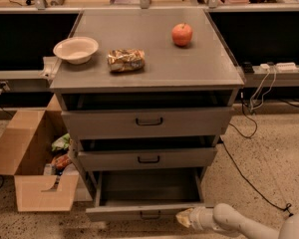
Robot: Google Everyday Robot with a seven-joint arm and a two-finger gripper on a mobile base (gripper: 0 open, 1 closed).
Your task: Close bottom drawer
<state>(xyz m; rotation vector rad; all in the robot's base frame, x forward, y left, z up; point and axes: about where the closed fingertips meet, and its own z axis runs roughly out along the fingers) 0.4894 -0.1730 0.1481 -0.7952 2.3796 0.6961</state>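
Note:
The bottom drawer (pixel 148 210) is the lowest of three grey drawers and stands pulled far out, its wide tray empty and its slim front panel near the lower edge of the view. Its small dark loop handle (pixel 150 215) shows on the front. My gripper (pixel 185 217) sits at the end of the pale arm coming in from the lower right, right by the drawer front's right end. The middle drawer (pixel 147 159) and top drawer (pixel 148 122) stand slightly out.
On the cabinet top (pixel 189 66) are a white bowl (pixel 75 49), a crinkled snack bag (pixel 125 59) and a red apple (pixel 182 34). An open cardboard box (pixel 32 163) with items stands on the floor to the left. Cables (pixel 249 178) run across the floor at right.

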